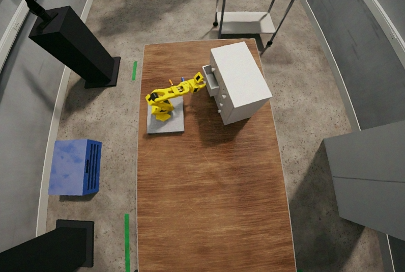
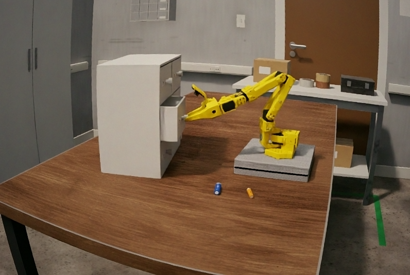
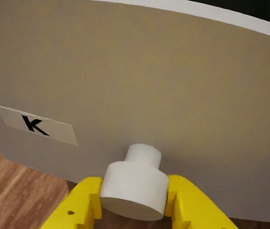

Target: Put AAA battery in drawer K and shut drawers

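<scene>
The white chest [image 1: 240, 72] [image 2: 129, 116] stands upright. Its drawer K [image 1: 210, 78] [image 2: 169, 122] [image 3: 136, 84] is pulled partly out, its label showing in the wrist view. My gripper [image 1: 204, 84] [image 2: 186, 118] [image 3: 134, 199] is shut on that drawer's round white knob [image 3: 136, 184], one finger on each side. The small, thin orange battery [image 1: 170, 82] [image 2: 250, 193] lies on the table, off to the side of the arm. A thicker blue battery [image 1: 182, 79] [image 2: 217, 188] lies near it, closer to the chest. In the visible views, the drawer's far inside is partly hidden.
The arm's grey base slab [image 1: 176, 121] [image 2: 252, 155] rests on the wooden table [image 1: 209, 196] [image 2: 132, 212]. Other drawer knobs stick out of the chest front above and below K. Those other drawers look shut.
</scene>
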Robot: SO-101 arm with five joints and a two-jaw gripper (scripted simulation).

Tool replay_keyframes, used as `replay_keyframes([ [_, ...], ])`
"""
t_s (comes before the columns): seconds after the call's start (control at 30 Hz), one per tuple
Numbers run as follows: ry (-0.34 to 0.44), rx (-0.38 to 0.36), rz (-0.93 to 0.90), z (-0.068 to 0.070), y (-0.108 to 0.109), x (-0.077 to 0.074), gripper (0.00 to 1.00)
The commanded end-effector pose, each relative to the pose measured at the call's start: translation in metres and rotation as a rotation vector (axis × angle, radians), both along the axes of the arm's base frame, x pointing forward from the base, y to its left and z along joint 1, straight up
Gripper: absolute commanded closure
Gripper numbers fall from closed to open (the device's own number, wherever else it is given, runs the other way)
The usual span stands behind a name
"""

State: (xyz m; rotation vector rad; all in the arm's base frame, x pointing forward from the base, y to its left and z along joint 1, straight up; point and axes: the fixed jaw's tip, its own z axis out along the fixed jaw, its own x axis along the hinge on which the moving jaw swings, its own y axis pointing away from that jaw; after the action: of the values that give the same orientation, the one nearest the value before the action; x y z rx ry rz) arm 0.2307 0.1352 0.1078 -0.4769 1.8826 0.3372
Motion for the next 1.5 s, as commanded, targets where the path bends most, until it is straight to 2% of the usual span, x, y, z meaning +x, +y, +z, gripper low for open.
replay_keyframes([
  [0.0, -0.003, 0.000, 0.019, 0.0010, 0.0028, -0.0051, 1.00],
  [0.3, -0.003, 0.000, 0.019, 0.0010, 0.0028, -0.0051, 1.00],
  [0.93, -0.003, 0.000, 0.030, 0.0010, 0.0004, -0.0145, 1.00],
  [1.47, -0.003, 0.000, 0.030, 0.0011, 0.0002, -0.0151, 1.00],
])
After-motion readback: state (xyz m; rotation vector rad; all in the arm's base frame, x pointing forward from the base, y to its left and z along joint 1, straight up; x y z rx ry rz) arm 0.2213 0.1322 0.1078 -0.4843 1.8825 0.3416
